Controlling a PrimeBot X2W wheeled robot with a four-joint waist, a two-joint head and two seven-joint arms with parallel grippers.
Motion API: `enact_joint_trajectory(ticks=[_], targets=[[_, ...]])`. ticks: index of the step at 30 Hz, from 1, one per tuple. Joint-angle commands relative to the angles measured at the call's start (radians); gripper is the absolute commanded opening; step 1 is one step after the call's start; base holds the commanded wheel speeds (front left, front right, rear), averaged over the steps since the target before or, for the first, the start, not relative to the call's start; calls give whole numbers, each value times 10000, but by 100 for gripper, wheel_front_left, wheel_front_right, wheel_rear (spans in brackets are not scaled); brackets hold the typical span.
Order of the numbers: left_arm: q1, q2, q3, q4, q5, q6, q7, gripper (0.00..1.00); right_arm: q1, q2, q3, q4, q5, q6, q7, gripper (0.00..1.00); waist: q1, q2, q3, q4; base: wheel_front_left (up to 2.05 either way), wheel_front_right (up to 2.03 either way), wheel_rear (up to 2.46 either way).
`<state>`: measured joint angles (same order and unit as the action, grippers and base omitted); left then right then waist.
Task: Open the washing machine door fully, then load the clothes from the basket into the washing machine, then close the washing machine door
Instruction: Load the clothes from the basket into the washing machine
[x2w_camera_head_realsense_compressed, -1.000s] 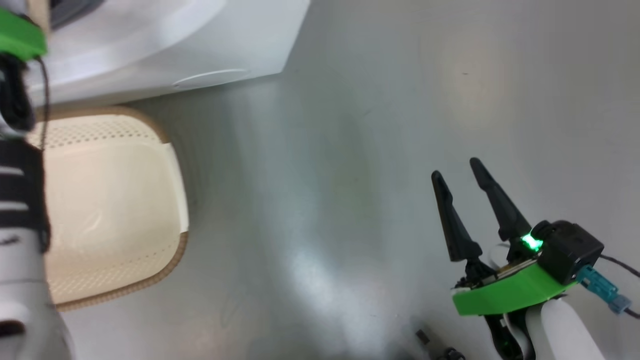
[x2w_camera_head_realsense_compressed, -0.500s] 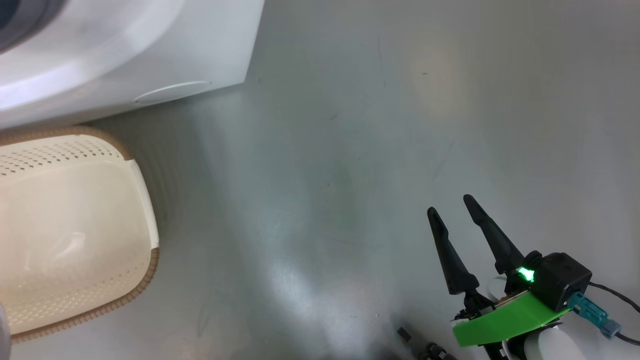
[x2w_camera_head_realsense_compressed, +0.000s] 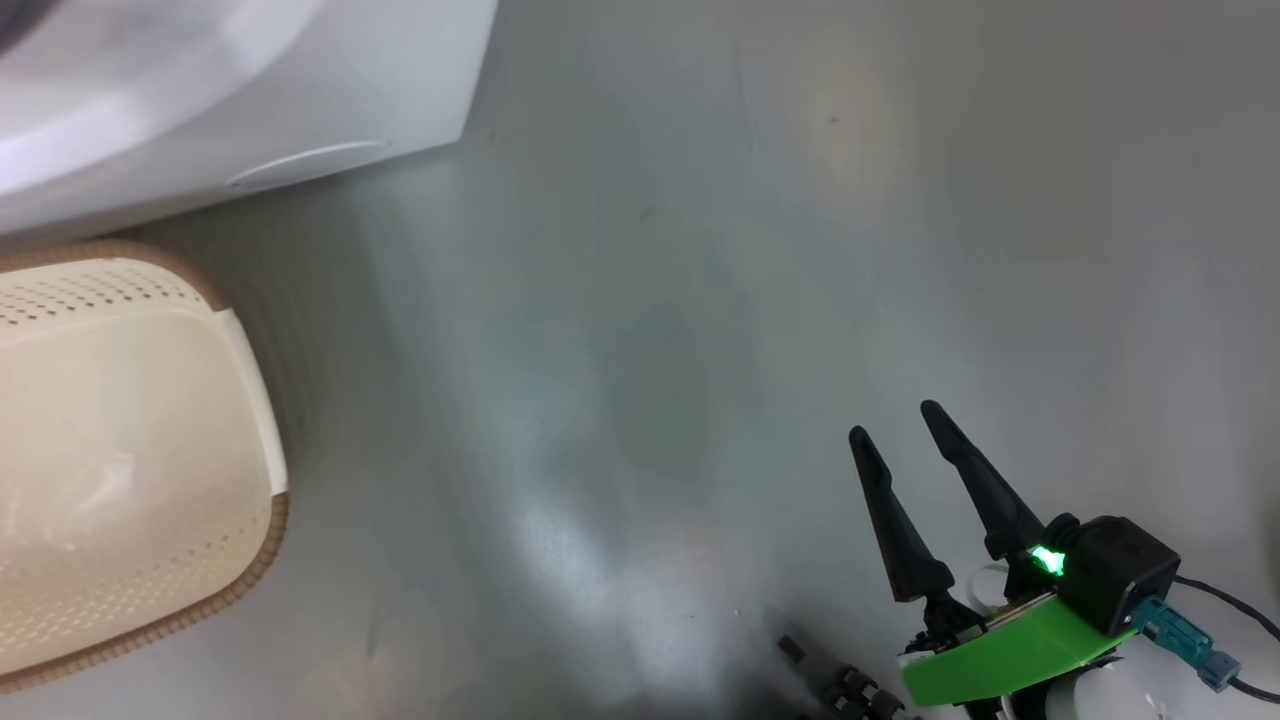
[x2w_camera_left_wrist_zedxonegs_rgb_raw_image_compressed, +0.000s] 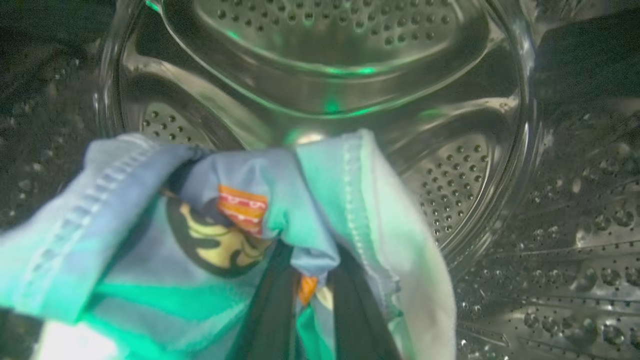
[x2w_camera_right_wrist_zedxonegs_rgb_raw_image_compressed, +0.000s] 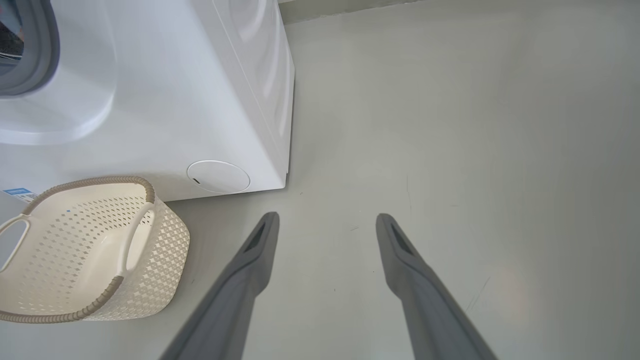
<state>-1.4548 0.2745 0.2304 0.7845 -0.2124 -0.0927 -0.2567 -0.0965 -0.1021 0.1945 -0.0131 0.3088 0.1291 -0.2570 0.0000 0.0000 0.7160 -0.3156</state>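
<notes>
In the left wrist view my left gripper (x2w_camera_left_wrist_zedxonegs_rgb_raw_image_compressed: 312, 280) is inside the steel perforated drum (x2w_camera_left_wrist_zedxonegs_rgb_raw_image_compressed: 340, 60) of the washing machine (x2w_camera_head_realsense_compressed: 200, 90). It is shut on the clothes (x2w_camera_left_wrist_zedxonegs_rgb_raw_image_compressed: 240, 210), light blue fabric with an orange-and-black print that drapes over both dark fingers. The cream basket (x2w_camera_head_realsense_compressed: 250, 560) stands on the floor in front of the machine. In the right wrist view the basket (x2w_camera_right_wrist_zedxonegs_rgb_raw_image_compressed: 160, 250) shows a bare inside. My right gripper (x2w_camera_head_realsense_compressed: 893, 422) hangs open over the floor to the right, nothing between its fingers (x2w_camera_right_wrist_zedxonegs_rgb_raw_image_compressed: 250, 270). The washing machine door is out of view.
Grey floor stretches right of the washing machine (x2w_camera_right_wrist_zedxonegs_rgb_raw_image_compressed: 175, 100). A round lower flap (x2w_camera_right_wrist_zedxonegs_rgb_raw_image_compressed: 218, 176) and a blue label (x2w_camera_right_wrist_zedxonegs_rgb_raw_image_compressed: 17, 192) mark the machine's front, with grey gasket (x2w_camera_right_wrist_zedxonegs_rgb_raw_image_compressed: 45, 50) at the opening. A black cable (x2w_camera_head_realsense_compressed: 1220, 600) trails from my right wrist.
The head camera has swung, shifting machine and basket toward the picture's left. The left forearm seen at that view's left edge a second ago has left it. The right gripper stays open.
</notes>
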Motion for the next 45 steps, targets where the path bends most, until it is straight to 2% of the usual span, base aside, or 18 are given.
enact_joint_trajectory(ticks=[1,7,11,14,21,22,23,24,25,26,27,28,31,36,45], targets=[[-141,458,70,-505,144,-43,-50,0,330,-98,243,-223,50,16,-48,100,0,0,70,-89,0,0,0],[310,746,318,-1153,824,3,-50,0,339,-59,498,-186,151,16,-48,100,0,0,76,-506,0,0,0],[410,847,329,-965,1146,66,-50,0,456,-20,566,-135,200,16,-48,100,0,0,61,-717,0,0,0],[392,1004,83,-188,1485,86,-51,0,512,23,534,-105,232,16,-48,100,0,0,21,-810,0,0,0],[-295,1255,-358,2189,1940,492,50,0,597,87,511,-26,259,16,-48,100,0,0,-153,-868,0,0,0],[-414,1302,-458,2442,2028,531,84,13,597,97,515,-21,263,16,-48,100,0,0,-173,-872,0,0,0],[-519,1358,-547,2663,2117,599,96,30,597,106,515,-16,265,16,-48,100,0,0,-200,-870,0,0,0],[-519,1358,-547,2663,2117,599,96,30,597,106,515,-16,265,16,-48,100,0,0,-200,-870,0,0,0],[-615,1404,-604,2893,2177,693,156,43,605,113,510,-7,264,16,-48,100,0,0,-228,-860,0,0,0],[-714,1445,-654,3113,2228,786,248,47,612,117,506,-3,265,16,-48,100,0,0,-247,-853,0,0,0],[-815,1484,-732,3284,2299,856,297,56,619,121,494,1,268,16,-48,100,0,0,-263,-840,0,0,0],[-1003,1525,-899,3617,2452,1035,462,100,642,121,460,12,269,16,-48,100,0,0,-303,-791,0,0,0],[-1214,1551,-1109,4245,2653,1394,1197,100,661,120,430,42,254,16,-48,100,0,0,-384,-689,0,0,0],[-1348,1421,-1199,4652,2663,1871,1793,100,615,104,341,37,239,16,-48,100,0,0,-541,-473,0,0,0],[-574,877,-962,4884,2148,2137,1399,100,568,-70,159,69,174,16,-48,100,0,0,-1173,104,0,0,0]])
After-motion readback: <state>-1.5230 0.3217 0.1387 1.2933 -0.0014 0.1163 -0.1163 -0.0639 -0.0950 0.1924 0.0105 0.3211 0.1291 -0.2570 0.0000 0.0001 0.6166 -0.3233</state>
